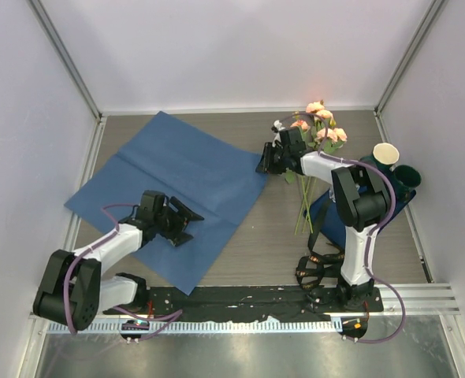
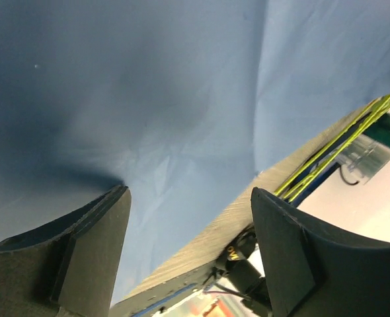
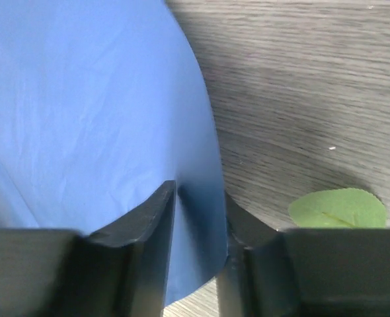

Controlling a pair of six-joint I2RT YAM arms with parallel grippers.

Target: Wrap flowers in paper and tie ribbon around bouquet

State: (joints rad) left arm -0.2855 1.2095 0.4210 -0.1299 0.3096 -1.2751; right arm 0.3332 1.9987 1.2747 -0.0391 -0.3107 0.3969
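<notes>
The paper [image 1: 177, 169] lies flat on the table as a big blue diamond, and it covers most of the left wrist view [image 2: 182, 99]. My left gripper [image 1: 187, 220] hovers open over its near right edge, with nothing between the fingers [image 2: 192, 251]. My right gripper [image 1: 262, 161] is at the paper's right corner. There the jaws [image 3: 200, 231] stand a narrow gap apart, and the raised paper corner [image 3: 82, 99] sits between them. The flowers [image 1: 321, 126] lie just right of that gripper, stems pointing toward me. One leaf [image 3: 337, 208] shows in the right wrist view. The black ribbon [image 1: 315, 266] lies tangled by the right arm's base.
A white cup [image 1: 385, 153] and a dark green cup [image 1: 410, 177] stand at the right on a dark navy mat [image 1: 327, 209]. White walls close in the left, back and right sides. A black rail [image 1: 240, 299] runs along the front edge.
</notes>
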